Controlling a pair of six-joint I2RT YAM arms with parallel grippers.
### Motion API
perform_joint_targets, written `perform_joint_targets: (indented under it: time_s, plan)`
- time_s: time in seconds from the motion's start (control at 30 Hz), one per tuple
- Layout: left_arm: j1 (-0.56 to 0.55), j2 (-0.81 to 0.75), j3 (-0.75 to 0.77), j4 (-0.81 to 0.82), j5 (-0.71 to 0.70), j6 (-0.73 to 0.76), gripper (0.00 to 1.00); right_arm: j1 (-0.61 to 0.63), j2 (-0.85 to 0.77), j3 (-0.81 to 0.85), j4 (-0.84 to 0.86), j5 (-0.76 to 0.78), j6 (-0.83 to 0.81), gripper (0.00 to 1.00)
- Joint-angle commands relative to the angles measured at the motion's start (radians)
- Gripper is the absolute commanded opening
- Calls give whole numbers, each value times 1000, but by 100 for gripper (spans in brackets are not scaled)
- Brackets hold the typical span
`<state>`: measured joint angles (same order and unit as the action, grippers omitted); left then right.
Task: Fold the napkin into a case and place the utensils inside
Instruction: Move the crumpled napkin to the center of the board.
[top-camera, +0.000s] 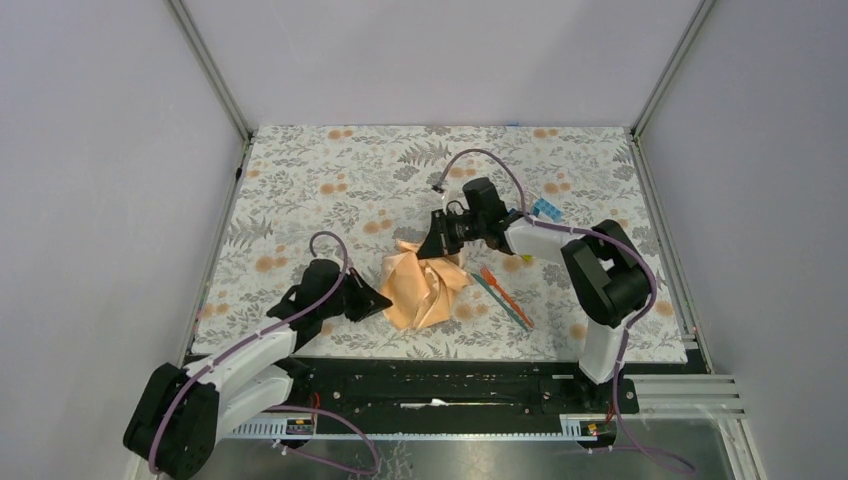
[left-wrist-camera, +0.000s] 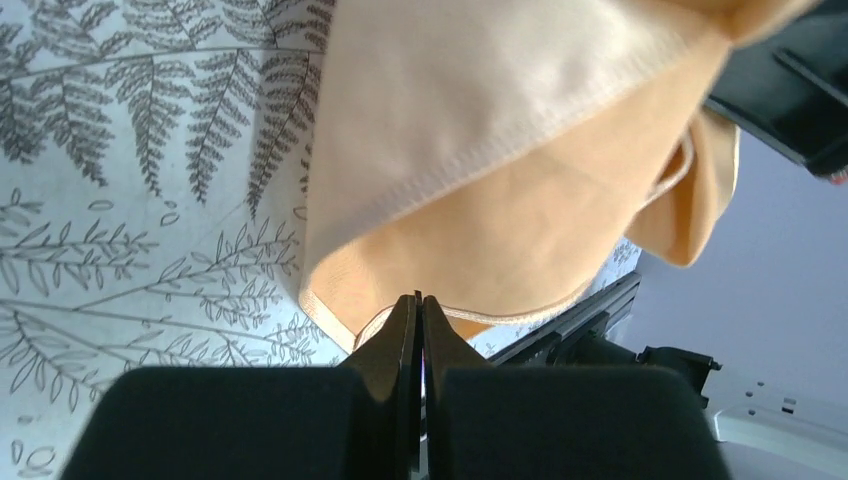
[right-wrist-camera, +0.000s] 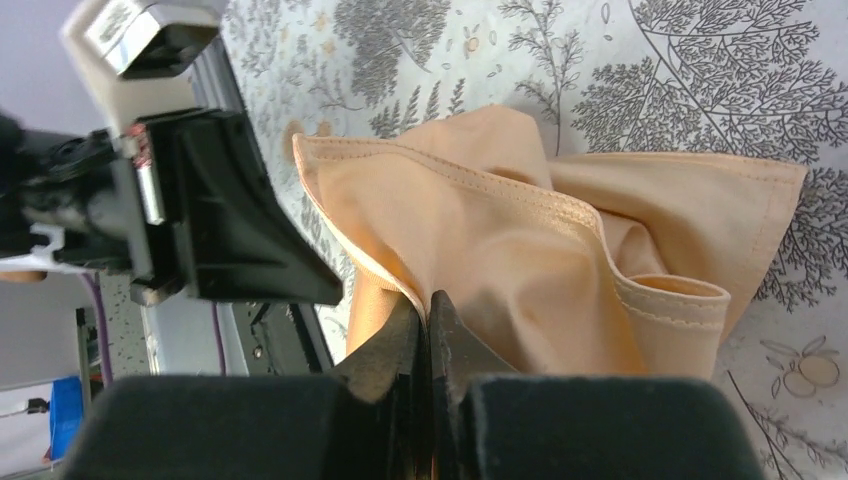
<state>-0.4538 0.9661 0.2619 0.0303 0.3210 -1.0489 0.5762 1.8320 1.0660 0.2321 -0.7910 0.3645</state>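
Left side: the left claw (left-wrist-camera: 418, 302) sat low at the near-left hem of the napkin (top-camera: 425, 290). Its jaws were pressed flat together with no gap showing. The hem ran to either side of the tips, so it looked nipped on the cloth edge, though the bite itself was hidden.

Centre: the napkin lay in a loose, rumpled heap on the floral mat (top-camera: 300, 180), just ahead of the arm bases. Several layers were turned over one another, with one corner sticking up. No tidy fold lines, no flat packet, no pocket to be seen. Judged early in the folding: the case was not yet formed, and all of the tucking-in remained.

Right of centre: the right claw (right-wrist-camera: 428, 300) came in from the far side, jaws narrowed to nothing on a raised fold of the napkin. Cloth bunched out from its tips. With both claws on the same small heap, the room between them looked tight.

Right: the utensils (top-camera: 505, 298), one orange and one teal, lay side by side on the mat. They were just beside the napkin's right edge, untouched and outside the cloth, near enough that a dragged fold might catch them.

Far right: a blue block (top-camera: 545, 209) lay behind the right arm, well apart from the work.
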Motion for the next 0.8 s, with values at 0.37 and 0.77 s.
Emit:
perform_joint_targets:
  time_s: [0.37, 0.77]
  plan:
    - [-5, -195, -54, -191, -21, 3, 17, 146, 133, 296, -226, 307, -18, 71]
    - [-5, -318, 49, -386, -223, 17, 65, 182, 168, 420, -346, 443, -85, 77]
